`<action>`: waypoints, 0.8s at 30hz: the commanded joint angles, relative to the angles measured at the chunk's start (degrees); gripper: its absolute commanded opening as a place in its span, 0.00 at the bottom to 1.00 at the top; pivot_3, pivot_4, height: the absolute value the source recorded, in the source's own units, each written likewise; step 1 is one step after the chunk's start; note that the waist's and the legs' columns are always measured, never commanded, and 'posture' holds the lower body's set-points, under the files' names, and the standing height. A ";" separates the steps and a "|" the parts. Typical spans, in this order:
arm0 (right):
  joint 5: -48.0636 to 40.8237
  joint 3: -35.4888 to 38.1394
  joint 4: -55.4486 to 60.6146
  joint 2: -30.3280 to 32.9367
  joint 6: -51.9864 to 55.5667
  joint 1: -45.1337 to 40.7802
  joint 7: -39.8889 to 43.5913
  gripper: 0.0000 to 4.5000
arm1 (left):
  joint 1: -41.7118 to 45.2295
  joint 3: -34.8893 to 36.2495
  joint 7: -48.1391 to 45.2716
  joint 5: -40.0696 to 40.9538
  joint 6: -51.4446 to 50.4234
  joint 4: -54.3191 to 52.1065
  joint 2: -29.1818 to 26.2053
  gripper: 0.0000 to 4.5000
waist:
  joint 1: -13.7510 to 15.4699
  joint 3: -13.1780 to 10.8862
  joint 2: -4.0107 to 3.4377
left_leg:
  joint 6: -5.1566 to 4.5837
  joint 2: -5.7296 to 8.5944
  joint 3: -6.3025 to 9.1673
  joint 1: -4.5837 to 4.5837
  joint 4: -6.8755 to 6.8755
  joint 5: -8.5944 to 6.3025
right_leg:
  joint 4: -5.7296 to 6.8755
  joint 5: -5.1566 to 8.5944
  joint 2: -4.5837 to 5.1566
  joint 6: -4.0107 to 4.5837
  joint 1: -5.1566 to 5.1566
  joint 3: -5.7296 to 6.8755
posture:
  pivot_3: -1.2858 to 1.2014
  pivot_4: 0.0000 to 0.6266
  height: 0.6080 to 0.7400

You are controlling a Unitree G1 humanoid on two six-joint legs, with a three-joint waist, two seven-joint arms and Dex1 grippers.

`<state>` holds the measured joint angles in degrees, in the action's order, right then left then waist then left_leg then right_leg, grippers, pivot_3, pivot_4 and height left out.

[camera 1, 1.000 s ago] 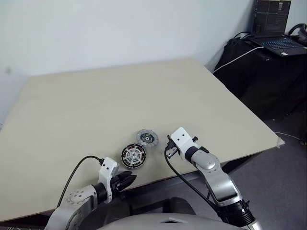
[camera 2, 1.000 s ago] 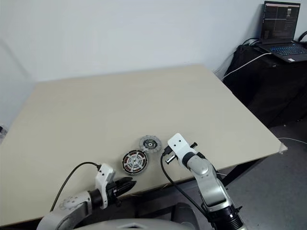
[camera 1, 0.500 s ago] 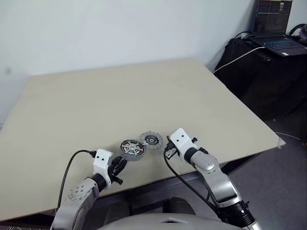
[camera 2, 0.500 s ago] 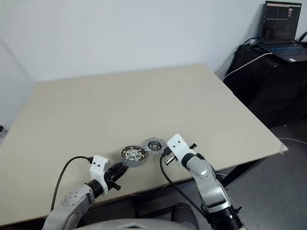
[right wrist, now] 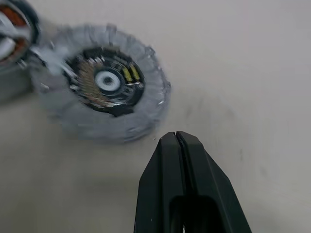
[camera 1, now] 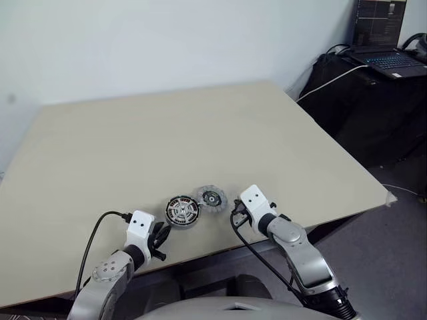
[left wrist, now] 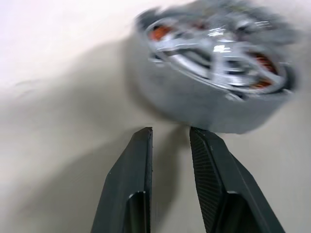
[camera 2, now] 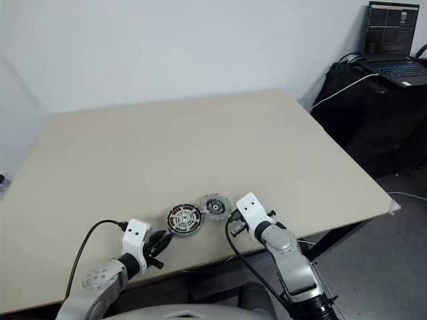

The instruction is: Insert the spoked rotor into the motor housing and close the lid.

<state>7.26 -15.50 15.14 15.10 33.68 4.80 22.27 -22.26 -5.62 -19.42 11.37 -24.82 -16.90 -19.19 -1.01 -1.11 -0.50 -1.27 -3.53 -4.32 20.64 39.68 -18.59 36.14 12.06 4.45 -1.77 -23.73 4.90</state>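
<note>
Copper-coloured windings under silver spokes show in the left wrist view: the spoked rotor (left wrist: 218,46) sits in the dark-rimmed round motor housing (left wrist: 204,104) on the beige bench (camera 1: 200,140), beside the notched grey disc lid (right wrist: 104,109); left hand (left wrist: 170,133) slightly parted, empty; right hand (right wrist: 176,137) clenched, empty

On the table (camera 1: 153,133) the housing (camera 1: 183,211) touched the lid (camera 1: 211,198). The left gripper (camera 1: 160,235) sat near the housing, the right gripper (camera 1: 235,208) beside the lid.

The table (camera 1: 167,133) bears the motor housing (camera 1: 182,211) touching the lid (camera 1: 211,198).
</note>
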 commanded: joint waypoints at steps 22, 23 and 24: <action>-11.83 5.90 3.88 -2.66 6.39 -0.48 1.58 0.09 | 1.58 5.83 12.64 -10.79 21.53 6.45 5.21 0.27 | 0.35 0.02 0.07 | 0.06 0.03 0.19 0.06 -0.04 -0.02 | -0.04 -0.03 -0.07 0.13 -0.05 0.02 | 0.52 0.00 1.00; -12.49 6.30 3.94 -2.89 6.81 -0.52 1.52 0.13 | 1.68 5.83 12.29 -10.52 22.43 6.47 5.47 0.27 | 0.35 0.02 0.07 | 0.06 0.03 0.20 0.06 -0.03 -0.02 | -0.03 -0.03 -0.07 0.13 -0.05 0.03 | 0.52 0.00 1.00; -13.32 7.03 3.98 -3.38 7.60 -0.60 1.22 0.21 | 1.75 5.80 12.02 -10.43 22.93 6.54 5.68 0.27 | 0.35 0.03 0.07 | 0.06 0.03 0.20 0.05 -0.03 -0.02 | -0.03 -0.03 -0.07 0.13 -0.05 0.04 | 0.52 0.00 1.00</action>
<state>-4.29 -10.21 16.53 12.33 40.60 4.91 23.74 -21.28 -0.35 -6.91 0.31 -4.28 -9.48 -13.69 -0.66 -1.08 -0.44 -1.21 -3.50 -4.13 20.69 39.65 -18.60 36.11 12.04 4.38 -1.65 -23.78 4.94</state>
